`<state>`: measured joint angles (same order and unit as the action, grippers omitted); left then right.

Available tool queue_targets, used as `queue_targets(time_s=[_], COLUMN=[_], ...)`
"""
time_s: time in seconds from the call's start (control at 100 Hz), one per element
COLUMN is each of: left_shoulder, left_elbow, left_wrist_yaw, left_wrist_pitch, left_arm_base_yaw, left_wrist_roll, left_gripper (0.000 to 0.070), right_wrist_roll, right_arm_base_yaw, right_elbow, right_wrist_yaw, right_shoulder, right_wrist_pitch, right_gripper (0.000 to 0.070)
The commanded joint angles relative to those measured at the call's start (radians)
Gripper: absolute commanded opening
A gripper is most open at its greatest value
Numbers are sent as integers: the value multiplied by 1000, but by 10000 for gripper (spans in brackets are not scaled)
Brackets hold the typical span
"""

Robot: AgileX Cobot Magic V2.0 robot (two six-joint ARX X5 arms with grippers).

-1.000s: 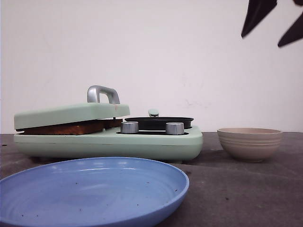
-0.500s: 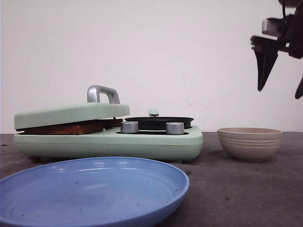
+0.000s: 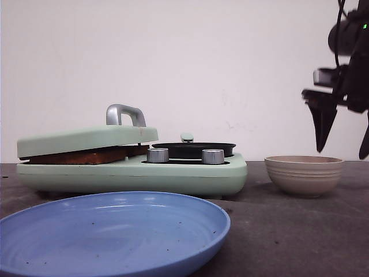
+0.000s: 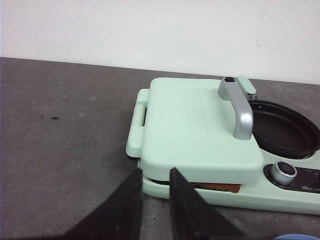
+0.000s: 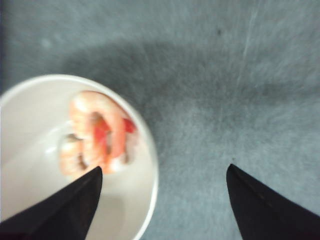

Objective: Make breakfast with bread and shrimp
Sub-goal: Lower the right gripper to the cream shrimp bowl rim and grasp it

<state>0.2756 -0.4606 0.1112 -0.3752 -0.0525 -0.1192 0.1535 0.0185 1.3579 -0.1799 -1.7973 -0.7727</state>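
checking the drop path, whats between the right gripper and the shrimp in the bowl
Nothing: in the right wrist view the open right gripper hangs above the bowl, the shrimp uncovered near one finger.

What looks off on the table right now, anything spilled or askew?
Nothing spilled. The sandwich press lid sits tilted, propped on the browned bread rather than fully shut. Dark specks dot the blue plate. The shrimp lie inside the beige bowl.

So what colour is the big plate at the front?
Blue, the plate shows best in the front view.
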Motion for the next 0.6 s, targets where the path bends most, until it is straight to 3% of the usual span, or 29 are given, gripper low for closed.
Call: queue_targets(time_s=[0.0, 0.16, 0.28, 0.43, 0.59], left_shoulder=[1, 1, 1, 1, 1], left_elbow=[0, 0, 0, 0, 0], left_wrist_yaw=[1, 1, 2, 1, 1], left_wrist_pitch=[7, 7, 7, 7, 7], left_arm_base_yaw=[1, 1, 1, 1, 1], left_wrist_roll=[-2, -2, -2, -2, -2], left_gripper=[34, 35, 35, 35, 35], right_wrist_roll=[-11, -11, -11, -11, -11], right_arm_base_yaw=[-2, -3, -3, -3, -3], right_elbow=[17, 17, 17, 17, 17], right_wrist_yaw=[4, 4, 4, 3, -4], right_shoulder=[-34, -75, -92, -92, -92], right_wrist_pitch=[16, 28, 40, 62, 63], right_gripper=[478, 475, 428, 321, 316])
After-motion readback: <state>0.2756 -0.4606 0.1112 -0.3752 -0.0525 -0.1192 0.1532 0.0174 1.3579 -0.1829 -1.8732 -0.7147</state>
